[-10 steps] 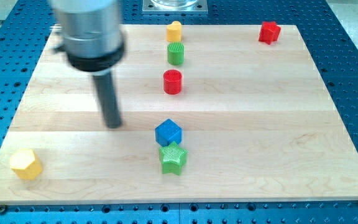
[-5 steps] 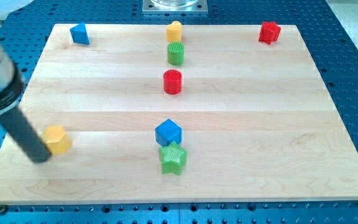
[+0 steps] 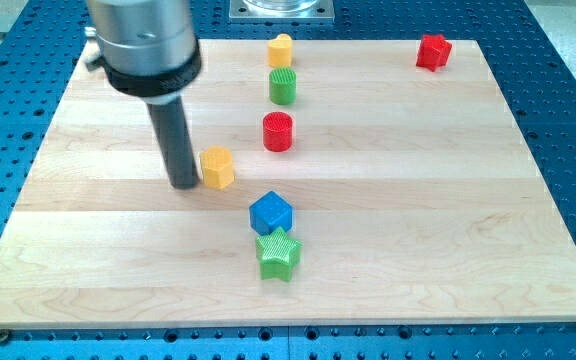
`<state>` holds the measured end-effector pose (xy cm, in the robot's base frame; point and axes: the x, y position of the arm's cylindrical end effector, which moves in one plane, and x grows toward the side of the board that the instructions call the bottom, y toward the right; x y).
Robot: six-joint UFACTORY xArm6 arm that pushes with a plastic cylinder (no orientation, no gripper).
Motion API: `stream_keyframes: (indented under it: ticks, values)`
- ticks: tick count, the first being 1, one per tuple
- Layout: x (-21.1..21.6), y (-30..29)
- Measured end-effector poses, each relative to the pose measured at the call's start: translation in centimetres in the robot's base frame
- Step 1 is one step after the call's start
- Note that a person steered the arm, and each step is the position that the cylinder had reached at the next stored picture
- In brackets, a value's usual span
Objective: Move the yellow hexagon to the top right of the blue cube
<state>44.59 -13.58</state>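
- No claw on this rig, just a rod; my tip (image 3: 185,185) sits touching the yellow hexagon (image 3: 217,167) on its left.
- Hexagon's up-left of the blue cube (image 3: 271,213), near the red cylinder (image 3: 278,131).
- Best bet imo: push rightward, passing btw cylinder & cube w/o clipping either.

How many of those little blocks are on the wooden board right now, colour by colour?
Yellow: 2, the yellow hexagon beside my tip and a yellow block at the view's top
Green: 2, green cylinder, green star
Red: 2, red cylinder, red block
Blue: 2, blue cube, blue triangle hidden behind my arm
Total: 8
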Motion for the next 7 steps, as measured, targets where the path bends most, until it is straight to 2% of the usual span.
stream_keyframes:
  ticks: [1, 3, 4, 5, 7]
  values:
    - [-1.4, -0.6]
    - [0.2, 8.4]
    - [0.7, 6.6]
    - [3.9, 6.1]
    - [5.1, 9.3]
